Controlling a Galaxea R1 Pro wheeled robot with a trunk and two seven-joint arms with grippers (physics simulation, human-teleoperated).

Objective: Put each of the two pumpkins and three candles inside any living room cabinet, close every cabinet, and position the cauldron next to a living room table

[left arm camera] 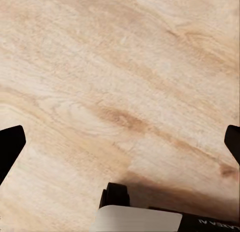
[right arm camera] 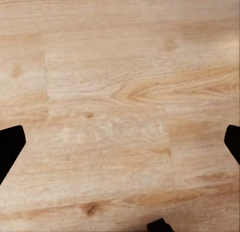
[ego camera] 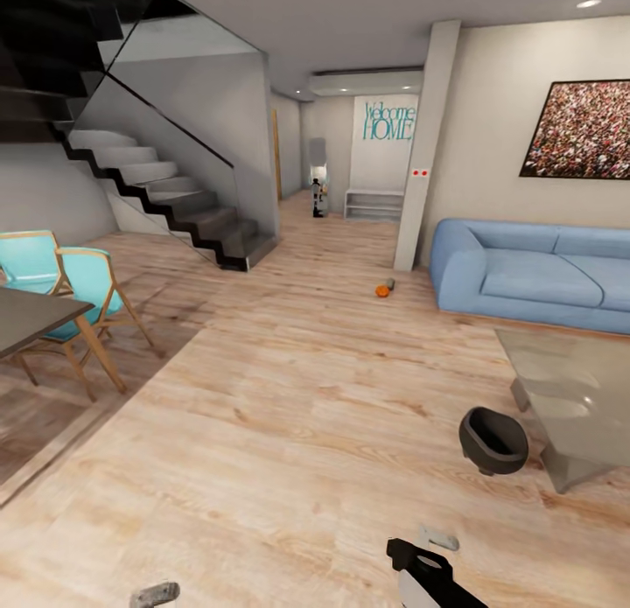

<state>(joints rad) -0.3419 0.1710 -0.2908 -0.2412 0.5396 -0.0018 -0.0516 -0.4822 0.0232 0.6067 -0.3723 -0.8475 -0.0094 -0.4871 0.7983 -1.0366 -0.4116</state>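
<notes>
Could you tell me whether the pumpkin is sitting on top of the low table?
No, the pumpkin lies on the wooden floor near the sofa, far from the table.

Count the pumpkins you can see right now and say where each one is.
1. A single pumpkin lies on the wooden floor near the pillar, left of the blue sofa, with a small grey object beside it. The other may be out of view.

My head camera looks forward and down across the living room's wood floor (ego camera: 289, 398) from standing height. Both wrist cameras face straight down at that same floor (left arm camera: 120, 92), close up, each framed by its tool's dark fingertips (right arm camera: 10, 142).
</notes>
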